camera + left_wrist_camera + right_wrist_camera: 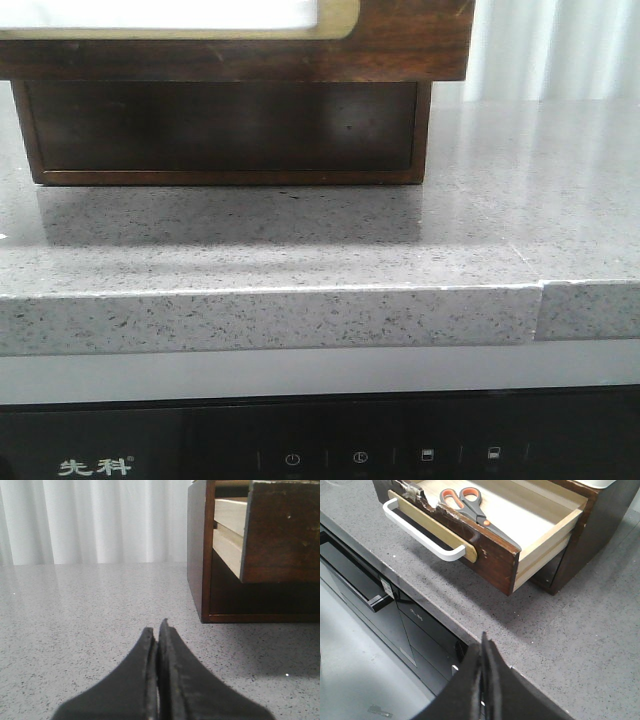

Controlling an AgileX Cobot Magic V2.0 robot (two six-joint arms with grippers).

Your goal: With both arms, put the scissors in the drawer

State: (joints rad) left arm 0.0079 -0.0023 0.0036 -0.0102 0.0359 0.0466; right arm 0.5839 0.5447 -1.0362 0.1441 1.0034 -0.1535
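Observation:
The scissors (468, 504) lie flat inside the open drawer (492, 560), on its pale wooden floor close behind the drawer front. Their handles are dark grey with orange inside the loops. The drawer is pulled well out of the dark brown cabinet (580, 555); it has a white bar handle (420, 534). In the front view only the drawer front (400, 50) shows, overhanging the cabinet's lower bay. My right gripper (484, 639) is shut with nothing in it, over the counter's front edge, apart from the drawer. My left gripper (157, 626) is shut and empty, low over the counter beside the cabinet (197, 555).
A grey speckled stone counter (320, 250) carries the cabinet, with a seam at its front right. Below the counter edge is a black appliance panel (320, 455) with touch buttons. White curtains (95, 520) hang behind the counter.

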